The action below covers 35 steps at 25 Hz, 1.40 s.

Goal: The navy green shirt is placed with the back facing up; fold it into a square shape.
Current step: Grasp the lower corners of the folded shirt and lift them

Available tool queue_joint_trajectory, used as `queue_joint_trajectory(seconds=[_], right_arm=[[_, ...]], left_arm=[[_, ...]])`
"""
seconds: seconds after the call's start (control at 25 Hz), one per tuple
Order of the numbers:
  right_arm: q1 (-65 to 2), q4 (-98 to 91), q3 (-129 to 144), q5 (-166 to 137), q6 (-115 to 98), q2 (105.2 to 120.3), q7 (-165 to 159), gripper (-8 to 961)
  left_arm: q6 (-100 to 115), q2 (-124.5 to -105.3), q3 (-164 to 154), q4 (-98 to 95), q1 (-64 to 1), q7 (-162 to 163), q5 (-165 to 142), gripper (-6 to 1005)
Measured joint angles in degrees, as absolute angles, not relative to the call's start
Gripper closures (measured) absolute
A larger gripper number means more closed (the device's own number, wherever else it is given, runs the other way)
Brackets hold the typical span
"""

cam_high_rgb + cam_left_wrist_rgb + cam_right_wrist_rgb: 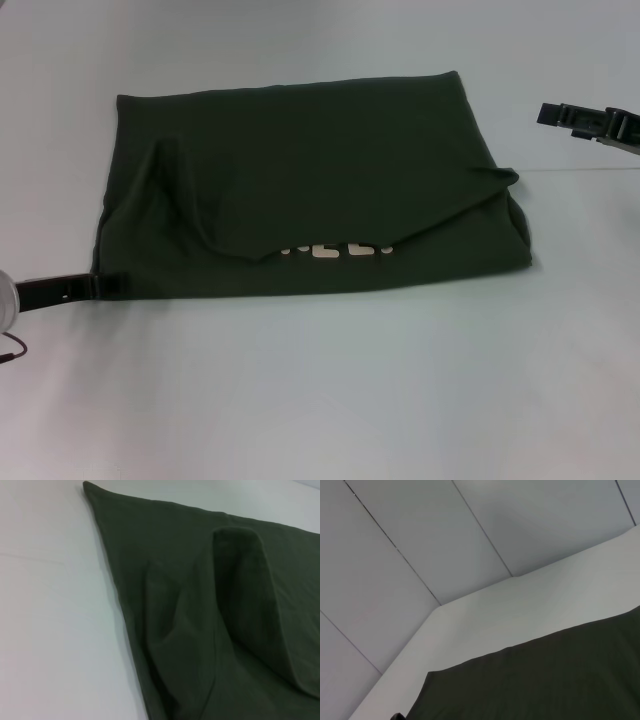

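The navy green shirt (pixel 300 170) lies on the white table (pixel 320 400) as a rough rectangle, its upper layer folded toward me. White lettering (pixel 335 248) peeks out under the fold's near edge. A raised ridge of cloth (pixel 172 170) stands up near the shirt's left side, and the left wrist view shows that ridge (pixel 240 580) close up. My left gripper (pixel 105 284) sits low at the shirt's near left corner, touching its edge. My right gripper (pixel 560 114) hangs in the air past the shirt's far right corner, apart from the cloth.
Bare white table surrounds the shirt on all sides (pixel 50 605). The right wrist view shows the shirt's edge (pixel 545 680), a strip of table (pixel 530 610) and grey wall panels (pixel 445 530) behind it.
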State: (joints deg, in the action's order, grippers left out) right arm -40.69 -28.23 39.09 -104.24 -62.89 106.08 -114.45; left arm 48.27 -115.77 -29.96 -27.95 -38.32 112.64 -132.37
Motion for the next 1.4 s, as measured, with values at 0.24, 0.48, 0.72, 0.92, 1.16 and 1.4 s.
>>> queue_joint_trajectory(seconds=[0.24, 0.48, 0.72, 0.92, 1.16, 1.4], right_arm=[[-40.69, -28.21, 39.12, -104.24, -63.08, 106.08, -114.79, 85], [-40.65, -28.21, 39.17, -104.24, -63.19, 106.08, -114.79, 84], [-40.63, -28.52, 40.38, -104.23, -63.12, 106.08, -115.78, 85], [-40.52, -28.70, 40.64, -104.23, -63.20, 105.74, -116.63, 86], [-42.39, -29.77, 44.09, -110.25, -63.91, 104.14, -124.55, 88], [-47.60, -32.67, 45.93, -127.35, -66.82, 102.92, -137.30, 90]], left_arm=[[48.04, -115.91, -29.97, -27.95, -38.25, 112.56, -132.37, 522], [46.28, -116.24, -31.31, -27.91, -38.39, 112.83, -133.56, 715], [45.09, -116.46, -33.56, -27.86, -38.74, 113.72, -133.67, 822], [45.07, -116.44, -33.38, -28.16, -38.78, 113.94, -133.68, 911], [45.58, -116.07, -33.21, -28.97, -38.94, 115.31, -133.69, 981], [46.34, -115.94, -33.22, -29.25, -39.36, 116.14, -133.69, 981]])
